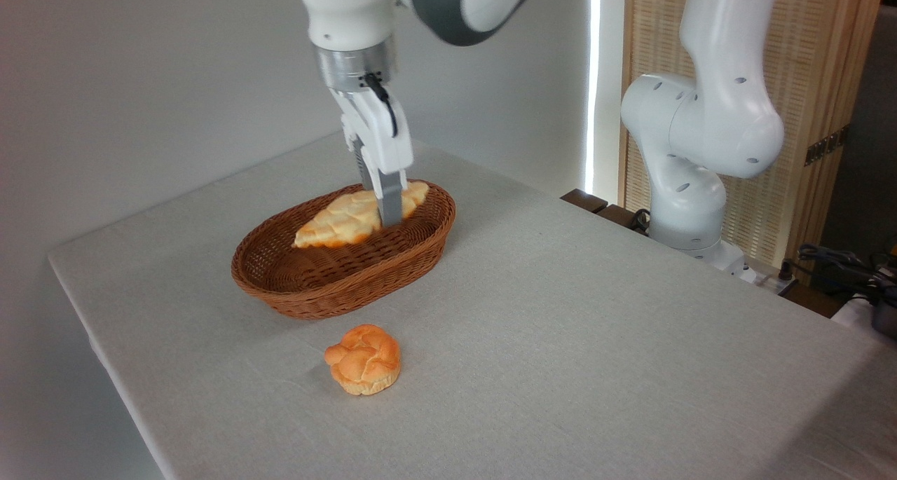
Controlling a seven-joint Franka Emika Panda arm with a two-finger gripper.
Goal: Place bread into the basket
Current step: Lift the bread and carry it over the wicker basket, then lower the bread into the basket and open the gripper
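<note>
The end effector (389, 214) is above the basket (329, 287), its fingers narrow and pinching the bread (343, 221), which is held in the air over the basket. A small bun (363, 359) sits on the surface (560, 326) just in front.

Grey-clothed table (560, 326) w/ wicker basket (336, 284) & small orange bun (363, 359) just in front
</note>
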